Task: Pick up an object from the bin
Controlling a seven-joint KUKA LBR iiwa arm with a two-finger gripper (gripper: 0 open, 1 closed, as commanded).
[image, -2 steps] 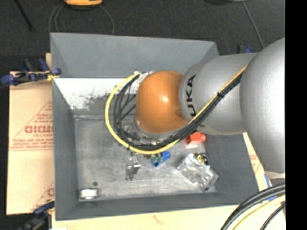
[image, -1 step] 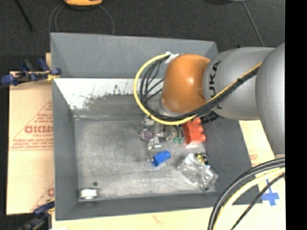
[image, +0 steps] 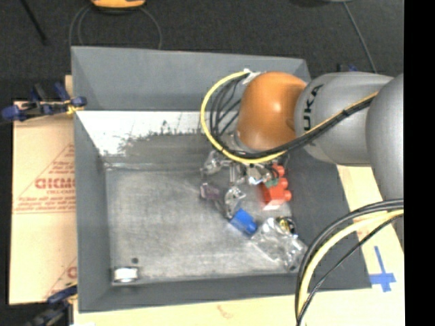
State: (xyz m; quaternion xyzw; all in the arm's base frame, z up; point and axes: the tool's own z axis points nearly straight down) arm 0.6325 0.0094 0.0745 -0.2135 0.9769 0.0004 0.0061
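Nearby, claw [image: 230, 185] beside blue block [image: 242, 222], long axis diagonal

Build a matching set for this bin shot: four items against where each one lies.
Things:
1. blue piece
2. red piece
3. silver disc
4. clear wrap

Places (as seen in the view):
A. lower-left corner of the bin floor, alone
B. lower-right part of the floor, right of the blue piece
C. just right of the gripper, near the right wall
D. just below the gripper, left of the clear wrap

Pairs: 1-D, 2-C, 3-A, 4-B.
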